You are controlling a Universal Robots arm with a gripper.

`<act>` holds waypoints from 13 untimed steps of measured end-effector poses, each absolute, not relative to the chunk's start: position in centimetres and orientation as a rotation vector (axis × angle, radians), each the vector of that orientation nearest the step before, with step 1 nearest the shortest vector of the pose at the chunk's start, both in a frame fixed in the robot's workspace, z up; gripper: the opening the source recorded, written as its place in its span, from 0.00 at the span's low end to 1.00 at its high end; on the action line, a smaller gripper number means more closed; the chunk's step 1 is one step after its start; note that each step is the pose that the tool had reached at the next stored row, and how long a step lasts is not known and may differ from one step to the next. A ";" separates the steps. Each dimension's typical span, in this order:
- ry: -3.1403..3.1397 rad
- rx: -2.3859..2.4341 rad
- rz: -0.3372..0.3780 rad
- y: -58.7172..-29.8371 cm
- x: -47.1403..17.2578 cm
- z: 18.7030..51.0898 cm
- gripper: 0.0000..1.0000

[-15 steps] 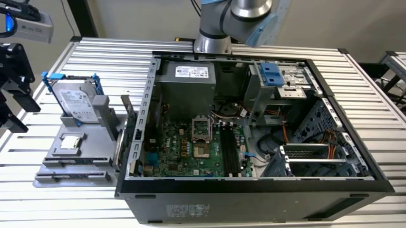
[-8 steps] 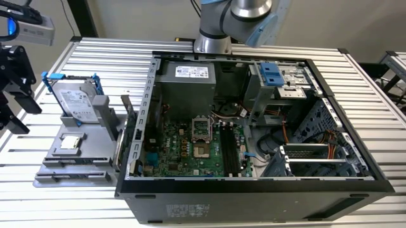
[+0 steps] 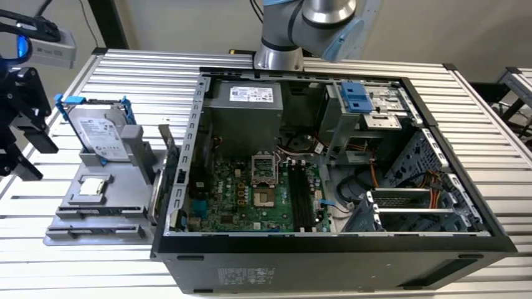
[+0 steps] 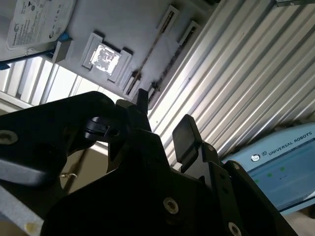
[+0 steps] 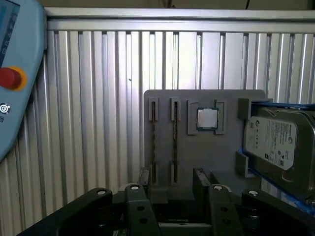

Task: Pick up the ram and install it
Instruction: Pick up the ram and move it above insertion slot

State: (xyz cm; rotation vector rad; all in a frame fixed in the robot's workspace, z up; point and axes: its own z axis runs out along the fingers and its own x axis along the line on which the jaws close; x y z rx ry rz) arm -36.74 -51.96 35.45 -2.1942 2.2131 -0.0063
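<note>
- The gripper [image 5: 173, 179] is hovering with its fingers spread apart, gripping nothing.
- The ram [image 5: 153, 142], apparently the thin strip seen edge-on, is sitting in a narrow slot of the gray holder [image 5: 206, 157], near the fingertips.
- The holder is also carrying a CPU chip [image 5: 207, 118] and a hard drive [image 5: 275, 142].
- The holder is lying on a ribbed metal table [image 5: 98, 98], with an open computer case [image 3: 291, 268] standing just beside it.

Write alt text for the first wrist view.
Open black two-finger gripper faces a grey holder tray carrying a small square silver CPU chip and a silver hard drive with blue brackets, on a ribbed metal table.
</note>
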 end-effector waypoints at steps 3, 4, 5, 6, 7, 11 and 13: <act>2.214 -2.193 -0.007 -52.0 -36.7 35.1 1.00; 2.215 -2.192 -0.007 -52.0 -36.7 34.9 1.00; 2.215 -2.192 -0.007 -52.0 -36.7 34.8 1.00; 2.215 -2.192 -0.007 -52.0 -36.7 34.7 1.00; 2.216 -2.191 -0.007 -52.0 -36.7 34.6 1.00; 2.217 -2.190 -0.007 -52.0 -36.7 34.1 1.00; 2.218 -2.189 -0.007 -52.0 -36.7 33.9 1.00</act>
